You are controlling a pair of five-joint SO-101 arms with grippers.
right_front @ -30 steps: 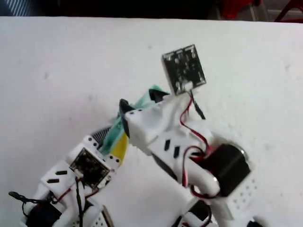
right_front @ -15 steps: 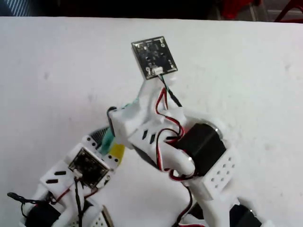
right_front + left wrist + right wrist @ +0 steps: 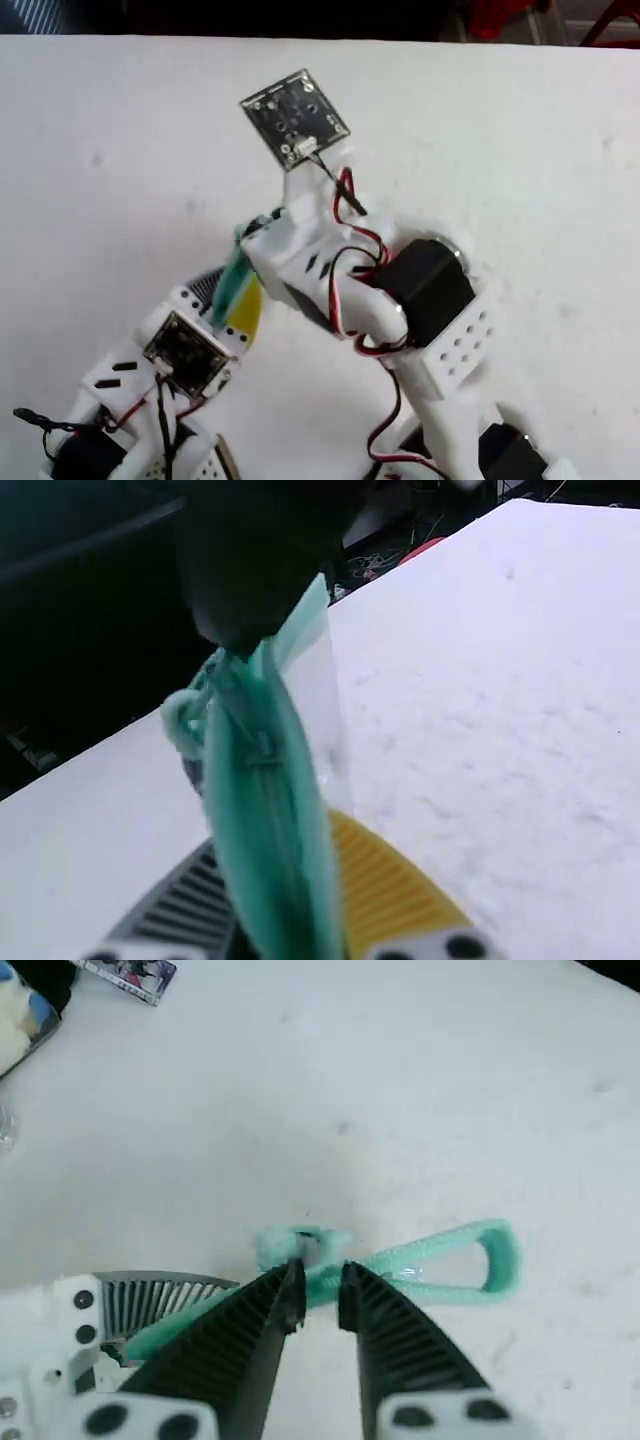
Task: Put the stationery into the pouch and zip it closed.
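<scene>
On the white table [image 3: 520, 150], dark room behind, teal pouch [image 3: 270, 810] being pinched between the left gripper [image 3: 290, 900] fingers, zip pull [image 3: 300, 1245] being nipped by right gripper [image 3: 318, 1282], contents hidden.

You've got a white, faintly textured table [image 3: 520, 140]. Far ahead of the right gripper [image 3: 320, 1278], off to one side, lies a printed card [image 3: 128, 974], with a pale, blue-marked object [image 3: 25, 1005] beside it.
</scene>
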